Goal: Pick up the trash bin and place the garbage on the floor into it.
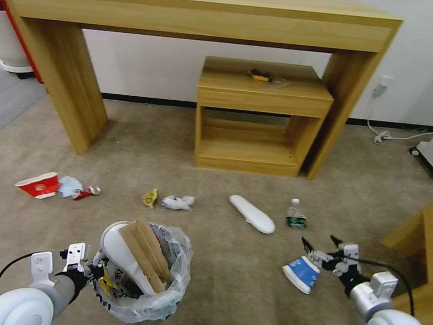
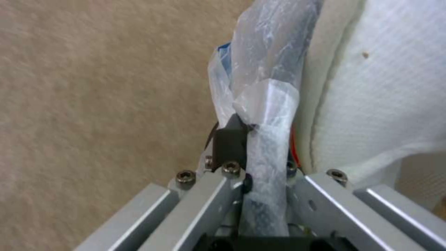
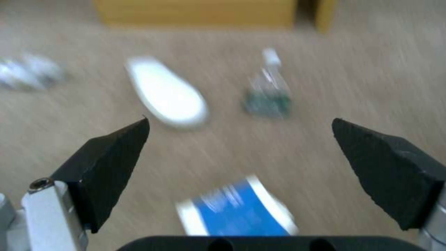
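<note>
The left gripper (image 1: pixel 97 269) pinches the rim of the small round dark trash bin lined with crinkled clear plastic (image 1: pixel 164 299), low on the left; a white slipper (image 1: pixel 117 255) and a brown cardboard scrap (image 1: pixel 144 252) stick out of it. The right gripper (image 1: pixel 323 245), its black fingers (image 3: pixel 109 164) spread wide, moves high up near a blue-and-white packet (image 1: pixel 302 273) lying on the beige short-pile carpet floor (image 1: pixel 226 284). Beyond lie a second white slipper (image 1: pixel 251 213), a clear plastic bottle (image 1: pixel 296 215) and a red paper cup (image 1: pixel 38 185).

White rounded arms end in silver bracketed wrists with hex screws; black cables loop beside each gripper, left gripper (image 1: pixel 97 268), right gripper (image 1: pixel 320 242), whose fingers (image 3: pixel 107 164) are black wedges.
</note>
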